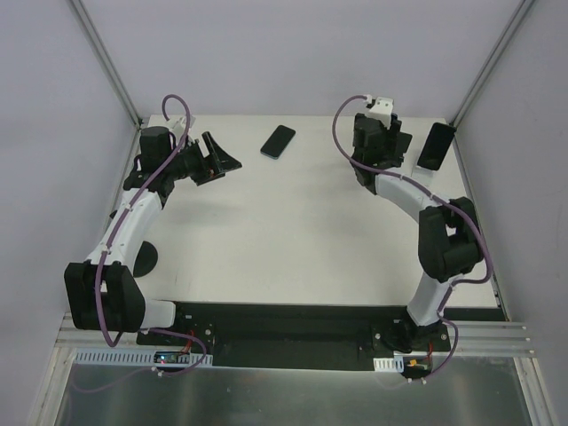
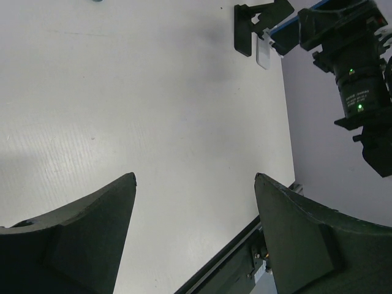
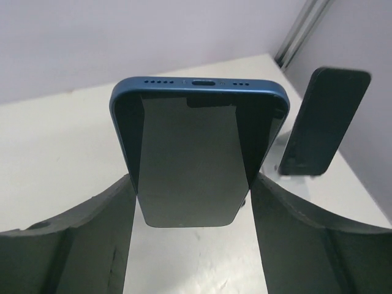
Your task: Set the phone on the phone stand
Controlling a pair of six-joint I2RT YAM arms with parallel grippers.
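A blue phone (image 3: 196,147) stands upright between my right gripper's (image 3: 194,184) fingers (image 3: 288,233), charging port on top. Both fingers press on its side edges. In the top view this gripper (image 1: 388,142) is at the back right and hides the phone it holds. Just right of it, a second dark phone (image 3: 324,119) leans on a pale phone stand (image 3: 299,171), which the top view shows near the back right corner (image 1: 435,145). A third phone (image 1: 278,140) lies flat at the back middle. My left gripper (image 1: 216,160) (image 2: 195,177) is open and empty at the back left.
White table (image 1: 293,231) with grey walls close on both sides and at the back. The right wall stands just beyond the leaning phone. In the left wrist view my right arm (image 2: 251,27) and gripper, holding the blue phone, show at the upper right.
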